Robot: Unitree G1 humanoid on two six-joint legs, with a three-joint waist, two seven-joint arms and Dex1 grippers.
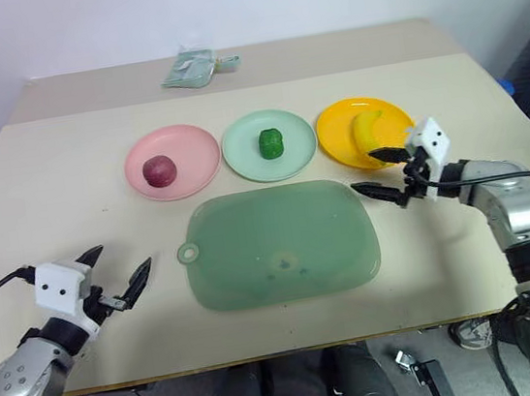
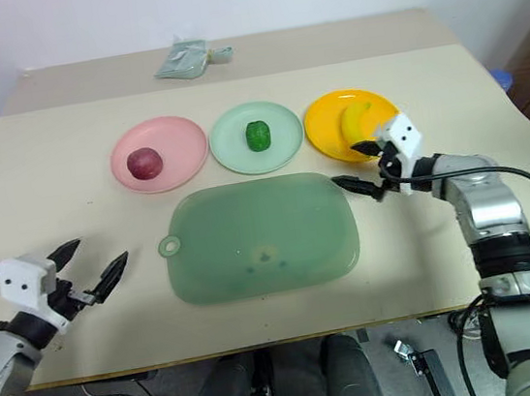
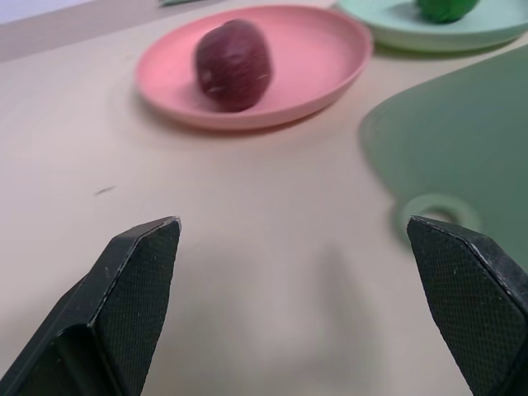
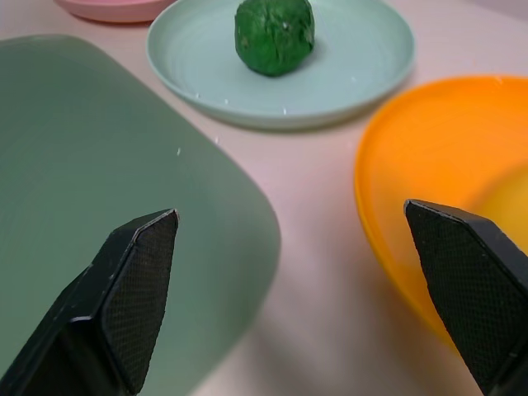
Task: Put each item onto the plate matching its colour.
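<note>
Low at the near left of the table [image 1: 49, 187]: left pincer [image 1: 117, 273], forearm angled up from the near edge, fingers spread wide and empty, aimed forward toward the far row, hovering just off the beige top. Farther back, in a row: pink plate [image 1: 196, 153] bearing the dark red fruit [image 1: 159, 170]; beside it the mint green plate [image 1: 239, 148] with the bumpy green ball [image 1: 270, 143] at its centre; then the yellow-orange plate [image 1: 335, 135] carrying the banana [image 1: 368, 131]. In front of the row, a large translucent green cutting board [image 1: 281, 243], bare, its ring handle toward the left. At the right: right pincer [image 1: 381, 171], arm bent in from the table's right edge, fingers wide apart and holding nothing, pointed leftward, one fingertip over the orange plate's near rim, the other at the board's far right corner. Far back, a small crumpled packet [image 1: 194, 68].
</note>
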